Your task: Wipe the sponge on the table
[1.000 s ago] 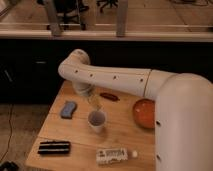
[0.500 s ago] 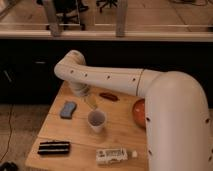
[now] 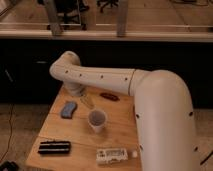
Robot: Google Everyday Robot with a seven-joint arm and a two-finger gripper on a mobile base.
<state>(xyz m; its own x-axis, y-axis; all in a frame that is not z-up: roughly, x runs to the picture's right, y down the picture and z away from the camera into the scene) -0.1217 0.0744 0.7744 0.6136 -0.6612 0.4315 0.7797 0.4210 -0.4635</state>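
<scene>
Gripper (image 3: 88,102) hangs low over the table (image 3: 55,127), jaws spread, empty. Sponge (image 3: 69,109) lies just beside it. Clear cup (image 3: 97,120) stands close; black block (image 3: 54,147) and white bottle (image 3: 112,155) lie further off. Arm (image 3: 160,115) hides one table side.

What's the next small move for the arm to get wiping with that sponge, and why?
Probably ease the end effector across and down onto the sponge. It hangs open and empty between the sponge and the clear cup, and the sponge lies ungrasped on the table.
</scene>
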